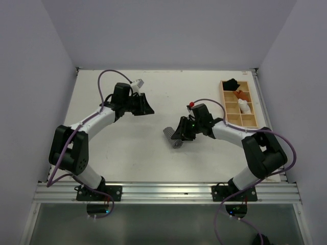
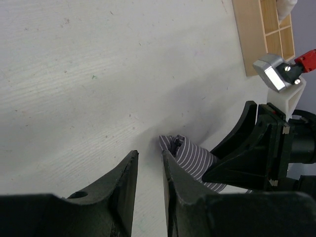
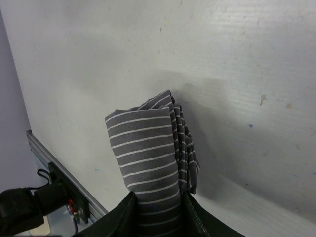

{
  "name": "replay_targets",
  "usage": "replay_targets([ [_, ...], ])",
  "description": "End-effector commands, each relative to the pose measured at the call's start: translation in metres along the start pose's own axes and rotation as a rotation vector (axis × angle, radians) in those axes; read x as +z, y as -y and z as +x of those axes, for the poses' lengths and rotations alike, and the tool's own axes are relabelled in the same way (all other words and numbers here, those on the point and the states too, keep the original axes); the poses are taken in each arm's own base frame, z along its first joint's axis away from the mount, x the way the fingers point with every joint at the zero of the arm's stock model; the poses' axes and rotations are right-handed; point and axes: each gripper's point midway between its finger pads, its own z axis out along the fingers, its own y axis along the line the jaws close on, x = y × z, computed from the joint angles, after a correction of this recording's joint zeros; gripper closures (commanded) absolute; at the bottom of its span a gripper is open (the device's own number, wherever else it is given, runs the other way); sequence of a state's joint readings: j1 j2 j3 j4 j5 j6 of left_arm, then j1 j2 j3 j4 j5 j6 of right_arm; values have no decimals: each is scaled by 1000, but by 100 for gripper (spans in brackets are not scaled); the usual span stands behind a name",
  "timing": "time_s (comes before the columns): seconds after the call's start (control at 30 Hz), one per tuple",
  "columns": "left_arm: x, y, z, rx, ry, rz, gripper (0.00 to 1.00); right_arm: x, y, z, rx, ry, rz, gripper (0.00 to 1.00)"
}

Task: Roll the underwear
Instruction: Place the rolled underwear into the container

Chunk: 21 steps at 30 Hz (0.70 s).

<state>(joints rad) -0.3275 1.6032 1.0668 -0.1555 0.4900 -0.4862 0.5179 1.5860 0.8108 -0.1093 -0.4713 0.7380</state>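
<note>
The striped underwear (image 1: 172, 137) lies rolled near the centre of the table (image 1: 127, 163), pinched from 3 o'clock by the right gripper (image 3: 159, 210). At its 10 o'clock the left gripper (image 2: 149, 158) hovers, jaws narrowly parted and empty. A wooden tray (image 1: 223, 102) sits at 2 o'clock.

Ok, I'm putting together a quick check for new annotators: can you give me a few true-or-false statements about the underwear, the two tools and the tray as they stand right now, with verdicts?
1. The right tool is closed on the striped underwear. True.
2. The underwear lies flat and spread out. False: it is gathered into a compact roll.
3. The left tool holds a black bundle. False: there is a narrow gap between its fingers and nothing in it.
4. The wooden tray sits toward the far right of the table. True.
5. Every compartment of the tray is empty. False: several hold small bundles, among them a white bundle.
</note>
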Motion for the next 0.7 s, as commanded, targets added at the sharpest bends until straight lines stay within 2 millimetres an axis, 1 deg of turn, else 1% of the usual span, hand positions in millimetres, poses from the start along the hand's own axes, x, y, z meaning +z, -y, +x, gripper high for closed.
replay_targets([
  [0.0,-7,1,-10,26,29,-4,70,-22,-16,-32,-37,95,-12,100],
  [0.03,-7,1,-10,25,28,-5,70,-25,-16,-36,-38,108,-7,100],
  [0.13,-7,4,-9,22,23,12,70,-39,-7,-56,-60,161,54,100],
  [0.17,-6,4,-7,12,18,16,70,-49,1,-71,-61,201,91,100],
  [0.23,-6,6,-5,8,17,34,70,-64,9,-91,-59,259,127,100],
  [0.27,-6,9,-2,0,11,50,70,-81,19,-115,-56,327,164,100],
  [0.3,-6,9,2,-3,8,61,70,-91,27,-125,-44,351,191,100],
  [0.33,-8,12,2,-2,9,73,70,-111,32,-149,-30,417,211,100],
  [0.37,-8,12,5,-7,4,80,70,-121,38,-159,-47,442,240,100],
  [0.4,-9,14,5,-5,9,91,70,-128,51,-167,-32,456,296,100],
  [0.43,-10,16,10,-11,-2,109,70,-145,57,-186,-24,506,316,100],
  [0.5,-10,20,14,-23,-3,136,70,-160,74,-200,-25,540,385,100],
  [0.53,-11,22,21,-32,-18,154,70,-171,87,-212,-14,564,416,100],
  [0.63,-14,28,28,-32,-25,180,70,-189,104,-230,-11,611,482,100],
  [0.67,-14,26,34,-36,-35,180,70,-199,117,-235,-12,627,514,100],
])
